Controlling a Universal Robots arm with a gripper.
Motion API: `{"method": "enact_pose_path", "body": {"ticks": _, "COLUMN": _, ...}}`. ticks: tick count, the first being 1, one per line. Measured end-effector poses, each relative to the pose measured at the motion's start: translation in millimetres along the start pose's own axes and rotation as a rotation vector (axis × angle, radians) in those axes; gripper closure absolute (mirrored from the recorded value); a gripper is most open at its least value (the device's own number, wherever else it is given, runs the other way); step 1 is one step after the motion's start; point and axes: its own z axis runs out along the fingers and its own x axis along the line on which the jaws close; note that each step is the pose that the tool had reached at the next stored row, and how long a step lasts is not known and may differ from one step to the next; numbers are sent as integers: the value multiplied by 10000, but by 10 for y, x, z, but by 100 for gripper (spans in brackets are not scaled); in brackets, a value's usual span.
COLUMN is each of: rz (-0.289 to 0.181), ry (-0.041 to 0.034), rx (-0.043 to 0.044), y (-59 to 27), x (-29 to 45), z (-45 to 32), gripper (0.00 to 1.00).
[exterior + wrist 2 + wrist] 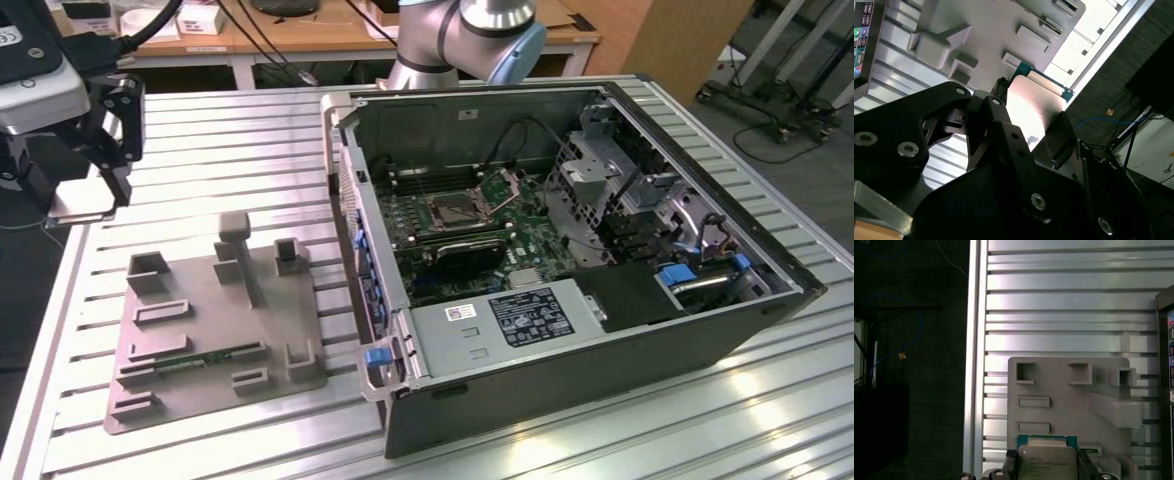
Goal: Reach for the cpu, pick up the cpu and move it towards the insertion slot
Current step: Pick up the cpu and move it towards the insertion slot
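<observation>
Gripping the cpu [1048, 460] by two opposite edges, the gripper [1048, 469] has its jaws closed on the chip, one black finger [1087, 467] on each side. The silvery face is towards the camera in the first wrist view, with a thin green rim along the far edge. In the second wrist view the cpu [1035, 102] catches glare and shows the same green rim. In the exterior view the cpu [83, 205] hangs at the far left, near the table [227, 150] edge, clear of the grey tray [214, 310]. The tray lies flat on the slatted table, with raised blocks and recesses on it and a green stick [200, 357] in one groove. The slot [454, 210] sits on the green board inside the open case [574, 330], its frame lifted, well apart from the cpu and to the exterior view's right of the tray. The arm base [467, 40] stands behind the case.
</observation>
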Motion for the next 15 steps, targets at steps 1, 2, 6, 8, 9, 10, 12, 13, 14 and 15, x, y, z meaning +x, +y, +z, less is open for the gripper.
{"method": "enact_pose_path", "body": {"ticks": 1, "rz": 0, "ry": -1, "rx": 0, "y": 0, "x": -9, "z": 0, "gripper": 45}}
{"method": "enact_pose_path", "body": {"ticks": 2, "rz": 0, "ry": -1, "rx": -1, "y": 0, "x": -13, "z": 1, "gripper": 45}}
{"method": "enact_pose_path", "body": {"ticks": 6, "rz": 0, "ry": 1, "rx": 0, "y": 0, "x": -15, "z": 0, "gripper": 45}}
{"method": "enact_pose_path", "body": {"ticks": 8, "rz": 0, "ry": 0, "rx": -1, "y": 0, "x": -16, "z": 0, "gripper": 45}}
{"method": "enact_pose_path", "body": {"ticks": 9, "rz": 0, "ry": 0, "rx": -1, "y": 0, "x": -16, "z": 1, "gripper": 45}}
{"method": "enact_pose_path", "body": {"ticks": 10, "rz": 0, "ry": 0, "rx": -1, "y": 0, "x": -16, "z": 1, "gripper": 45}}
{"method": "enact_pose_path", "body": {"ticks": 12, "rz": 0, "ry": 0, "rx": -1, "y": 0, "x": -17, "z": 0, "gripper": 45}}
{"method": "enact_pose_path", "body": {"ticks": 13, "rz": 0, "ry": 0, "rx": -1, "y": 0, "x": -17, "z": -1, "gripper": 45}}
{"method": "enact_pose_path", "body": {"ticks": 14, "rz": 0, "ry": 1, "rx": 0, "y": 0, "x": -17, "z": -6, "gripper": 45}}
{"method": "enact_pose_path", "body": {"ticks": 15, "rz": 0, "ry": 1, "rx": 0, "y": 0, "x": -17, "z": -13, "gripper": 45}}
